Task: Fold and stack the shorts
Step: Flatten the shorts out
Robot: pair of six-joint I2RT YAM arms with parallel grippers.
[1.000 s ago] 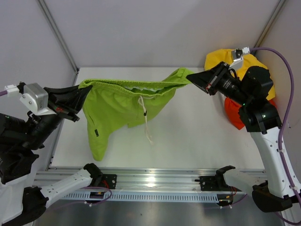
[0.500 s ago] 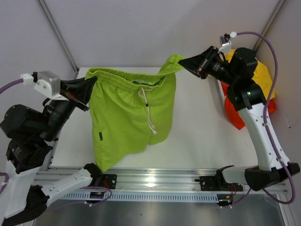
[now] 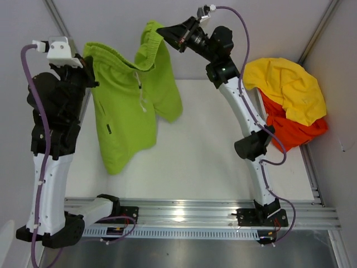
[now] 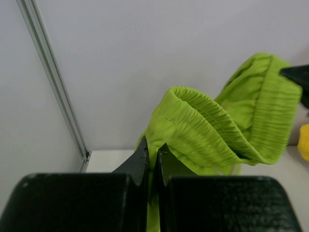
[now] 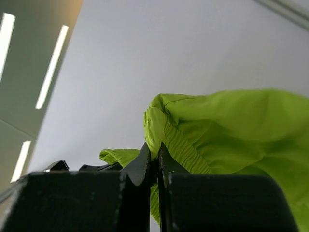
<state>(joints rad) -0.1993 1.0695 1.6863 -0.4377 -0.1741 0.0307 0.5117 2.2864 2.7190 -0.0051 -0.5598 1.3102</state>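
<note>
Holds the green shorts [image 3: 131, 120] aloft over the table [image 3: 223, 162] by the waistband [image 4: 203, 125], with left gripper [image 4: 152, 151] and right gripper [image 5: 150, 153] both clenched on it, and risks dropping one end through too thin a pinch.

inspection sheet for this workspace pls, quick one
surface: white table, cloth pile at its right edge
job's things: green shorts hang by the waistband between both grippers; orange shorts crumpled, unfolded
clutter: yellow cloth lying on the orange shorts
grippers: left gripper and right gripper both shut on the green waistband
cables: purple cables loop from each wrist, not caught on the cloth
surroundings: white walls, metal rail at the near edge
</note>
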